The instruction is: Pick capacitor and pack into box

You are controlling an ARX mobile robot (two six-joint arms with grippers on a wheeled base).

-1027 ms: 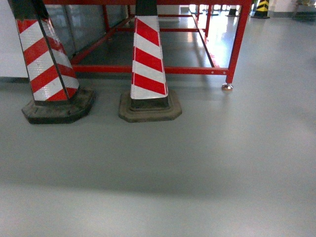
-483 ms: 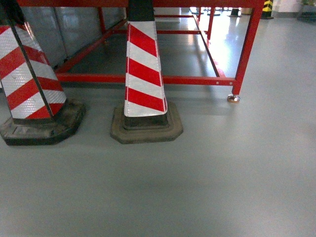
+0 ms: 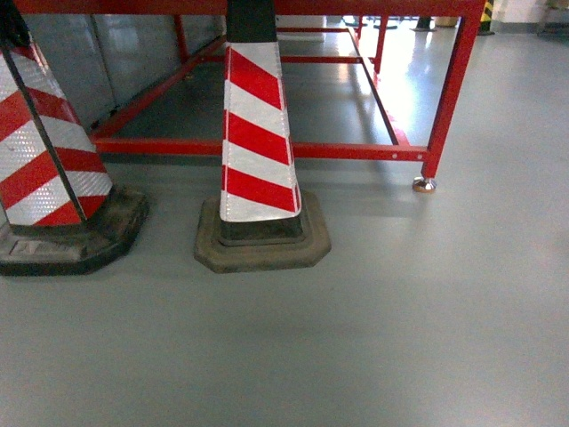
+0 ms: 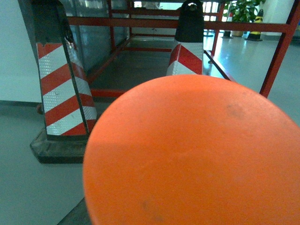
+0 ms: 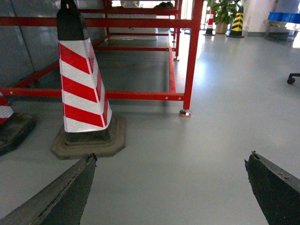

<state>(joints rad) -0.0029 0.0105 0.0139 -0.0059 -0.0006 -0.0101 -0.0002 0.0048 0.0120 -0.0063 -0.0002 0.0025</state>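
The box is out of view in all three views, and I can make out no capacitor. A smooth orange rounded surface (image 4: 192, 150) fills most of the left wrist view, very close to the camera. It hides the left gripper's jaws; only a dark sliver (image 4: 72, 214) shows at the bottom left. I cannot tell what the orange thing is. My right gripper (image 5: 172, 159) is open, its two dark fingertips (image 5: 77, 185) wide apart above bare grey floor with nothing between them. Neither gripper shows in the head view.
Two red-and-white striped cones stand just ahead on dark rubber bases, one centre (image 3: 258, 133) and one left (image 3: 44, 160). Behind them is a red steel frame (image 3: 267, 148) with a footed leg (image 3: 425, 183). Grey floor (image 3: 400, 338) extends to the front and right.
In the head view the cones and red frame have slid down and grown larger, the left cone moving toward the left edge. The robot's view has come closer to them.
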